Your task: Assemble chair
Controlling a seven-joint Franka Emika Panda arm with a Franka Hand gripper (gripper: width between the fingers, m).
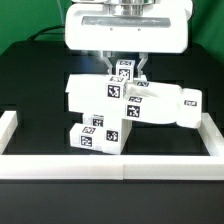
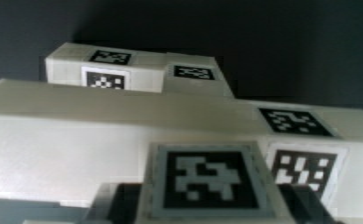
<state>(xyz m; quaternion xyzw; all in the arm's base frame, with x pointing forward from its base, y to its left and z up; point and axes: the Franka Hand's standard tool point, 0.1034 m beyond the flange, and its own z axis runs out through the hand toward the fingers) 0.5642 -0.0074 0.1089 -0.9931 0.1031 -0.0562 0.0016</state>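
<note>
- The arm comes straight down from 12 o'clock of the exterior view, its wide white wrist housing across the top, and the gripper (image 1: 126,68) points down at the chair (image 1: 120,105).
- The two dark fingers (image 1: 143,70) stand close together on a small tagged block (image 1: 125,70) at the top of the chair; the jaws are partly open and pinch this block.
- The chair sits in the middle of the black surface (image 1: 30,70). It is a cluster of white tagged pieces: a long bar (image 1: 165,106) goes toward 3 o'clock, and a short block (image 1: 92,137) stands at 6 to 7 o'clock below.
- A low white wall (image 1: 110,162) borders the surface at 6 o'clock and also at both sides.
- The exterior view shows the arm, the wall and the whole chair; the wrist view does not show these.
- The wrist view looks down close on the chair (image 2: 107,120): a wide flat white piece, a block (image 2: 107,68) with tags behind it, and a large blurred tag (image 2: 206,178) very near the camera. The fingertips are not clear there.
</note>
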